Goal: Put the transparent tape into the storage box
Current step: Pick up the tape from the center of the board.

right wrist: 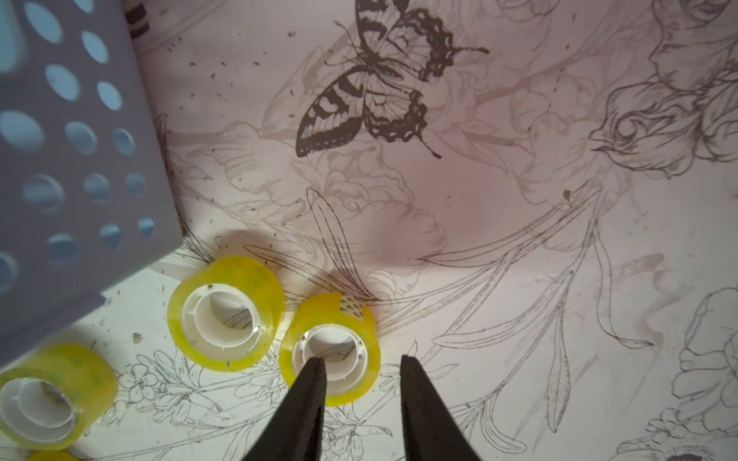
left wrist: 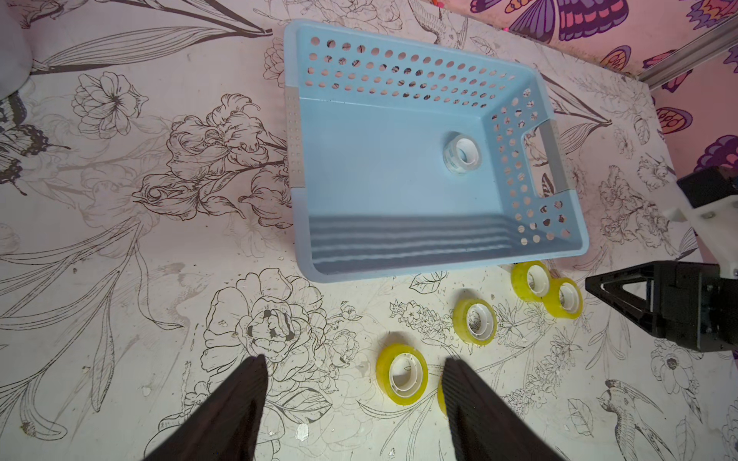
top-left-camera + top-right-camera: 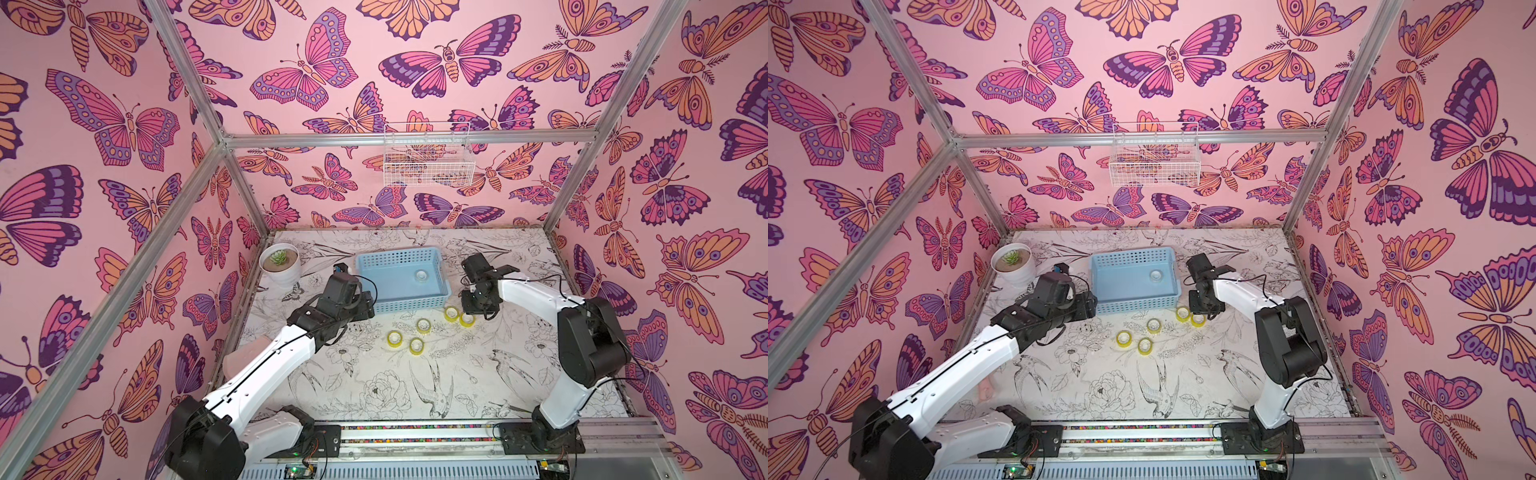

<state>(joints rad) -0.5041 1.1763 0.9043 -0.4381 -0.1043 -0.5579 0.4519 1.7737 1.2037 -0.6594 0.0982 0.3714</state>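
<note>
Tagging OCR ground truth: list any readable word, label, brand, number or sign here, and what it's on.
None legible in any view.
Colourless tape roll in the blue basket: faint print on its side, too blurred to read.
Yellow tape rolls: no lettering visible.
Wallpaper and table cover: drawings only, no words.
</note>
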